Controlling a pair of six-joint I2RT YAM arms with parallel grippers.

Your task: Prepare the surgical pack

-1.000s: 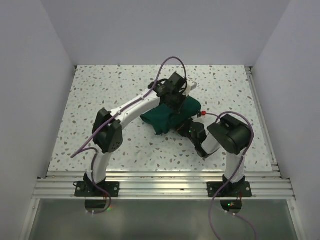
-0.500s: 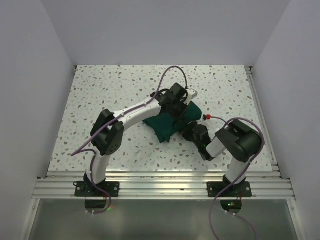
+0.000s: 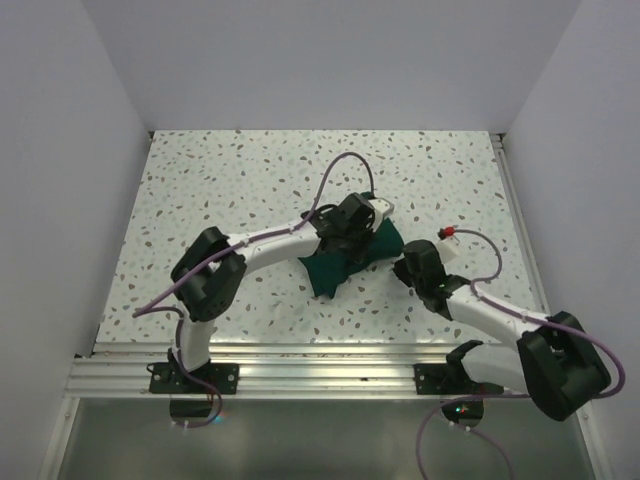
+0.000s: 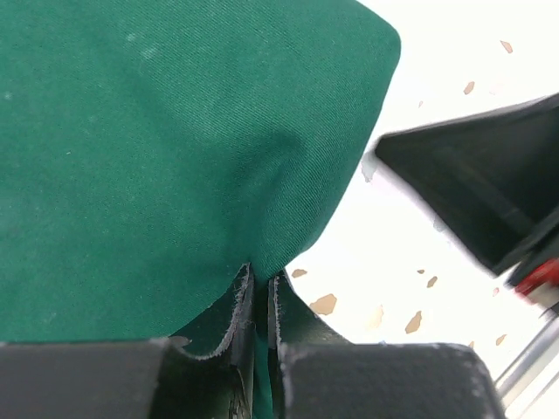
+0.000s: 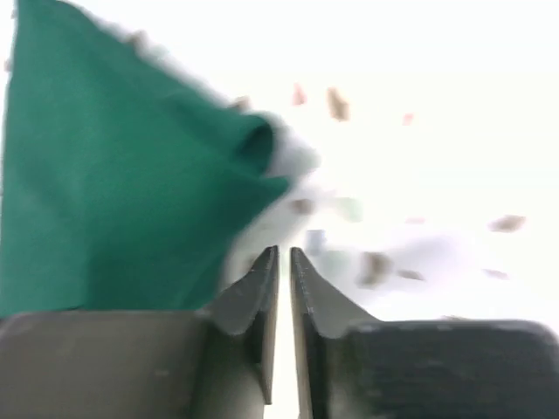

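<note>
**Left fingers pinch the green bundle**

The green cloth bundle [image 3: 330, 268] lies on the speckled bench [image 3: 200, 180], about in the middle of it. The bundle is crumpled, and one corner sticks out on its near side. Only cloth shows, so what is inside cannot be seen.

The left arm [image 3: 275, 240] reaches over to the middle of the bundle. In the left wrist view the left fingers [image 4: 243, 316] are clamped on a fold of the green cloth. The cloth fills most of that view above them.

The right arm [image 3: 490, 315] lies low and stretched out on the right side of the bundle. Its black wrist sits just beside the bundle's right edge. In the right wrist view the right fingers [image 5: 258, 301] are almost together. Only a thin slit shows between them, and nothing is in it. That view is blurry, with the bundle just to the left of the fingers and bare bench ahead.

A purple cable [image 3: 350, 157] loops up past the far side of the bundle. A small red part [image 3: 447, 234] sits on the right arm, to the right of the bundle.
</note>
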